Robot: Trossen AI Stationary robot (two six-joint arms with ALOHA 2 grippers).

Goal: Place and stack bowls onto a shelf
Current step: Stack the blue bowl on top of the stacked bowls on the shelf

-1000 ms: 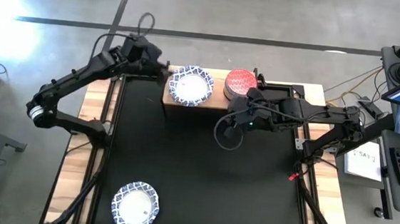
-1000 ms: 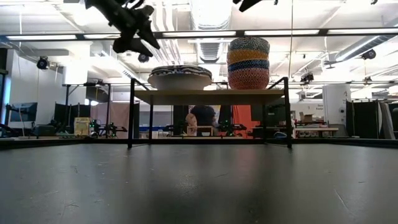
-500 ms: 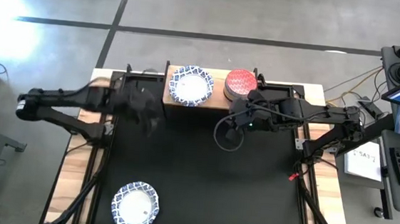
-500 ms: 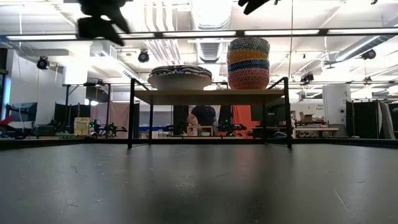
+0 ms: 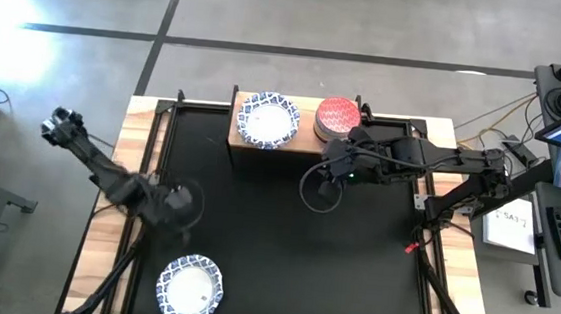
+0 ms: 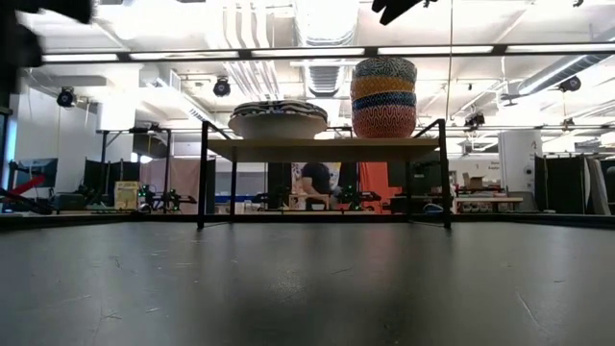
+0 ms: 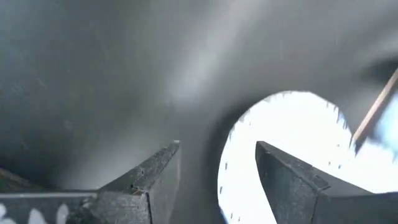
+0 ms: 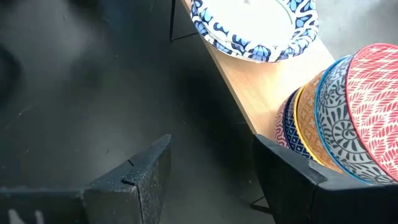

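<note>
The light-wood shelf (image 5: 304, 137) stands at the mat's far edge. On it rest a stack of wide white bowls with blue-patterned rims (image 5: 266, 120) and a stack of smaller bowls with the red one on top (image 5: 337, 115); the low view shows both stacks (image 6: 279, 117) (image 6: 383, 96). One more wide white bowl (image 5: 190, 288) sits on the mat near the near-left corner. My left gripper (image 5: 179, 201) is open above the mat, on the far side of that bowl (image 7: 292, 155). My right gripper (image 8: 211, 138) is open, hovering in front of the shelf's right half (image 5: 320, 185).
The black mat (image 5: 283, 258) stretches bare between the shelf and the lone bowl. Wooden table edges and metal frame rails (image 5: 149, 167) run along both sides. In the low view a person (image 6: 312, 183) shows in the room behind the shelf.
My left gripper has swept quickly from beside the shelf's left end toward the table's near edge, ending close to the lone white bowl; it shows blurred. The bowls and shelf have stayed put.
</note>
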